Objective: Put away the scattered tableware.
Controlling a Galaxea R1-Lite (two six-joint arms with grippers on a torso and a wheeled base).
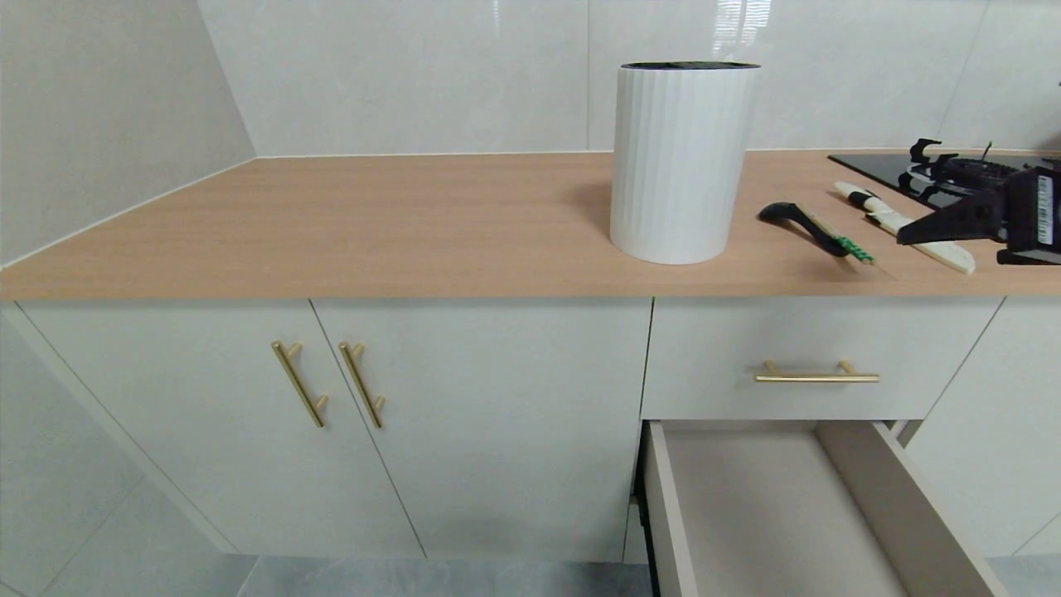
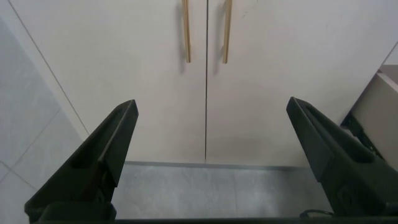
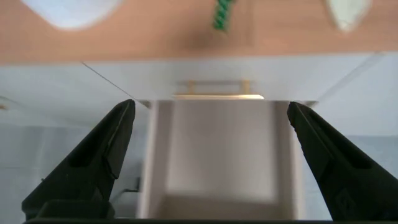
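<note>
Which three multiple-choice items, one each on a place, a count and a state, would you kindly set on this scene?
1. Where does the white ribbed container stand? A on the wooden countertop; B in a drawer; C on the floor.
2. How many loose utensils lie on the countertop to its right? A one; B two; C more than two.
3. How is the lower drawer? A shut; B pulled open; C taken out.
Answers: 1 A, its base rests on the wood; 2 C, a black utensil, green-wrapped wooden sticks and a cream utensil; 3 B, its bare inside shows under the shut upper drawer.
</note>
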